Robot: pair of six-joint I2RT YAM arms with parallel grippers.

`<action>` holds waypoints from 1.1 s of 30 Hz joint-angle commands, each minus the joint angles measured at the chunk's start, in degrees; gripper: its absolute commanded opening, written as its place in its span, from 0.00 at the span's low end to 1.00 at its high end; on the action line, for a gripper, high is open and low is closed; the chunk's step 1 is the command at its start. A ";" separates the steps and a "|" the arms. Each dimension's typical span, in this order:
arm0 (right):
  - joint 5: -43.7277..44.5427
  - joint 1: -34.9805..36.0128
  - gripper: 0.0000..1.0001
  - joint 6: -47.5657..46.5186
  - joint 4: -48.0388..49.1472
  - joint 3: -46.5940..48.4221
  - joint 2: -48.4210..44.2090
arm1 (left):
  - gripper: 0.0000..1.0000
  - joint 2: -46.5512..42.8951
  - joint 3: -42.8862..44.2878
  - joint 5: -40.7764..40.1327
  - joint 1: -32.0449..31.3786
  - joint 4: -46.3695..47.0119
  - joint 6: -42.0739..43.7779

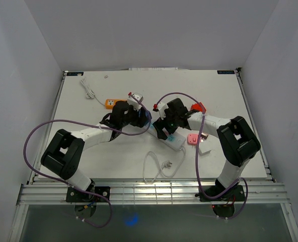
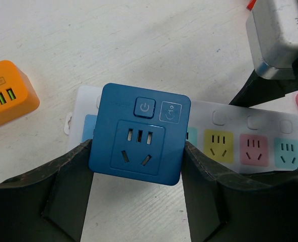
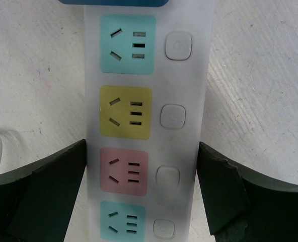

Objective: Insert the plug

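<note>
Blue plug (image 2: 139, 133), a square block with a power button and one socket on its upper face, sits between the two fingers of the left gripper (image 2: 138, 151). Both fingers touch its sides, so this claw is closed on it at a middle width. The blue plug stands upright over the left end of the white power strip (image 3: 156, 75) and covers the first socket there. Whether its pins are already inside the strip, I cannot tell. Along the strip the other sockets follow in a row, teal, yellow (image 3: 125, 112), pink (image 3: 124, 171) and teal again, each one with a small button beside it. The right gripper (image 3: 142, 148) stands wide, astride this strip, with one finger at each long side near the pink socket. It is not possible to see if the fingers press the strip or only stand beside it. An orange power strip (image 2: 8, 93) lies on the table (image 1: 214, 96) to the left of the white one, apart from it. In the top view a loose white cable (image 1: 161, 166) lies in loops in front of the strip, and a small pink object (image 1: 193, 138) lies just beside the right arm.
</note>
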 commanded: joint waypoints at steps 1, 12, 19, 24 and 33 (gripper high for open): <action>-4.31 0.55 0.89 -0.27 2.42 2.23 -0.71 | 0.00 0.92 -1.13 -3.21 -2.27 -0.52 2.37; -6.77 0.38 0.89 0.34 2.94 3.73 -1.33 | 0.00 2.07 -1.31 -8.85 -4.66 -0.34 3.16; -7.12 -0.41 0.89 0.60 4.00 4.17 -3.35 | 0.00 2.60 -1.13 -9.02 -4.66 -0.43 2.82; -7.65 -1.03 0.89 0.43 3.82 5.40 -4.40 | 0.00 2.24 -1.40 -9.90 -4.66 -0.43 2.72; -7.65 -2.00 0.89 1.39 3.47 6.10 -5.55 | 0.00 2.95 -1.05 -9.55 -4.83 -0.52 2.81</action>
